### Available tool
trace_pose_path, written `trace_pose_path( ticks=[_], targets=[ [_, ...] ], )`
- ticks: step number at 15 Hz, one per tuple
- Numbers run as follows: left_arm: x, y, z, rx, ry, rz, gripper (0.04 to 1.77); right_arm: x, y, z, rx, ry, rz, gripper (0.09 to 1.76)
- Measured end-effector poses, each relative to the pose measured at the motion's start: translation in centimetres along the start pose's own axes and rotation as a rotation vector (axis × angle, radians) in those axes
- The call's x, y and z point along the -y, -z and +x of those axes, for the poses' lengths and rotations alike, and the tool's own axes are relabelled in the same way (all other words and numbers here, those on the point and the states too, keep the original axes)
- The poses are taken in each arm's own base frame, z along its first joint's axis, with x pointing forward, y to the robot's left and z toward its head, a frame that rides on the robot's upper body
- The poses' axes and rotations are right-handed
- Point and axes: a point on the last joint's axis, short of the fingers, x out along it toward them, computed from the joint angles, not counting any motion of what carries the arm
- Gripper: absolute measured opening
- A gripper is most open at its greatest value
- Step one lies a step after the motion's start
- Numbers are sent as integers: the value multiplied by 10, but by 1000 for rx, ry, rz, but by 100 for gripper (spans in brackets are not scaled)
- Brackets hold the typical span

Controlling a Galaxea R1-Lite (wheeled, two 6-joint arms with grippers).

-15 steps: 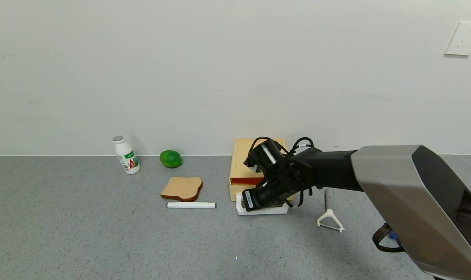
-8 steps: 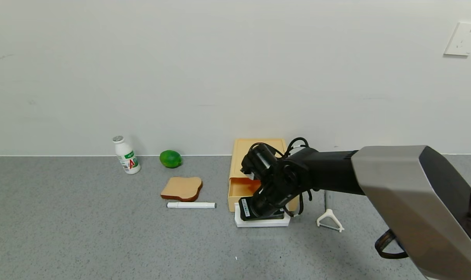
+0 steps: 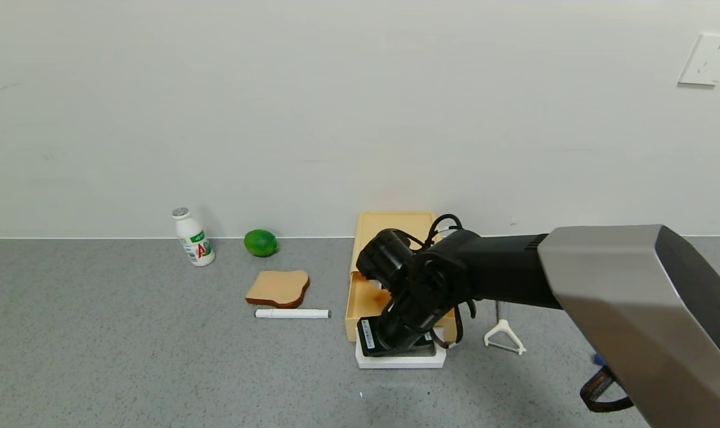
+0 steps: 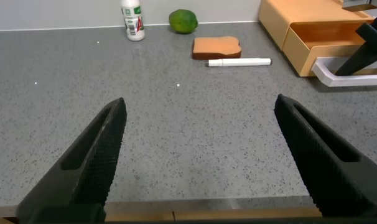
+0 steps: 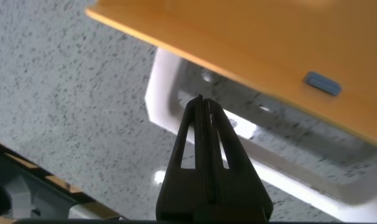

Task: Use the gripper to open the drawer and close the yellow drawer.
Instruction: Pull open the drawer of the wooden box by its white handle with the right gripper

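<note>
We see the right gripper [image 5: 204, 115], its 2 fingers pressed together, hooked inside the white handle [image 3: 400, 360] of the pulled-out drawer [image 3: 366, 297].

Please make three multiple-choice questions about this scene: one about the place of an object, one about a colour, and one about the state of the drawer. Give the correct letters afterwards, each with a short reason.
1. Where does the white pen lie?
A. Just in front of the toast slice
B. Inside the drawer
C. Behind the bottle

2. What colour is the round fruit by the wall?
A. Red
B. Green
C. Purple

3. What is the state of the drawer?
A. Fully shut
B. Partly pulled out
C. Removed and upside down

Answers:
1. A: the white pen lies on the table on the near side of the toast slice.
2. B: the round fruit beside the bottle is green.
3. B: the tray of the drawer stands out from its box, with the right end effector, fingers together, in the white handle. The left end effector is open, away from it.
</note>
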Motion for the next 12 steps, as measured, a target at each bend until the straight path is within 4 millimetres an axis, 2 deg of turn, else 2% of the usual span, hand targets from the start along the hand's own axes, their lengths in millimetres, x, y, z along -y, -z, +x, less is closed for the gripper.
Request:
trace_pose_path(
  ticks=[12],
  targets=[
    [0,0,0,0,0,0,172,-22,40,-4,-90,27,46,12]
  ],
)
